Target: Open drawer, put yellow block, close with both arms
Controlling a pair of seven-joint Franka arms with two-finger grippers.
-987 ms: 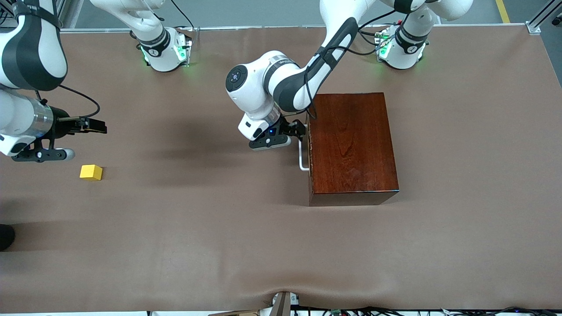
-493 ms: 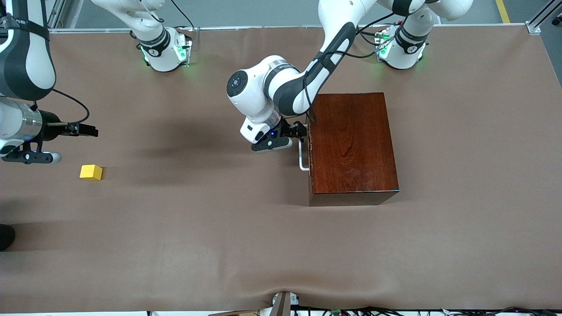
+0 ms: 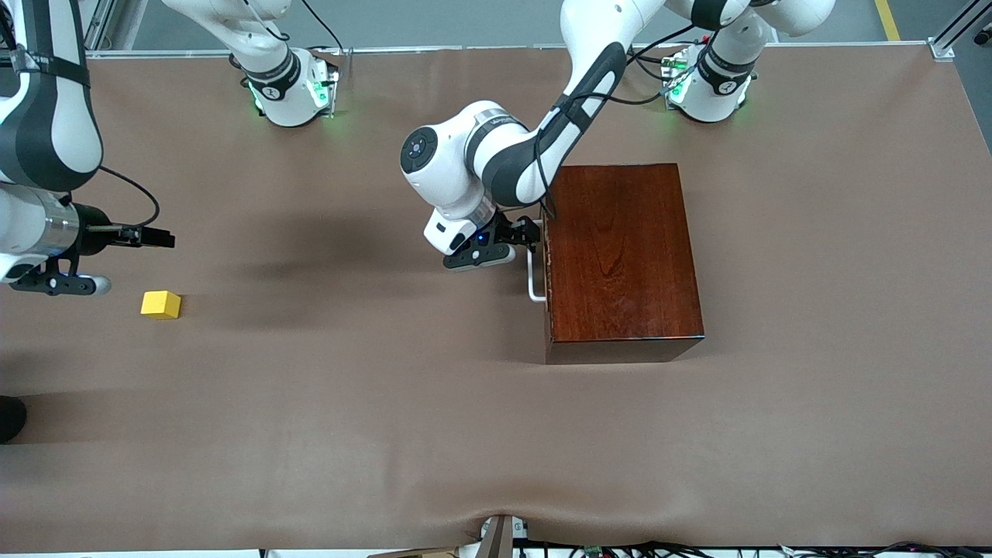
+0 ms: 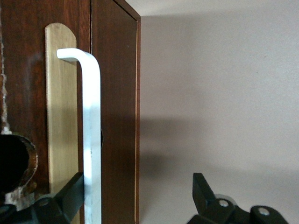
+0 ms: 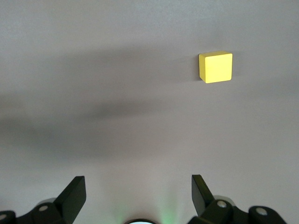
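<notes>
Front view shows you the wooden box (image 3: 624, 260) with its drawer fully in; the white handle (image 3: 535, 277) sits on the box face turned toward the right arm's end of the table. Your left gripper (image 3: 518, 236) has stayed at that handle over the last second. The left wrist view puts one finger (image 4: 70, 200) beside the bar (image 4: 92, 135) and the other well clear of it, so the jaws are spread around the handle, not yet pinching. That suggests the pull has not started yet.

The yellow block (image 3: 161, 304) lies untouched on the table, well apart from the box toward the right arm's end. Your right gripper (image 3: 159, 237) has drifted back toward that end and now hangs with its fingers wide, empty, with the block (image 5: 215, 66) ahead of them in its wrist view.
</notes>
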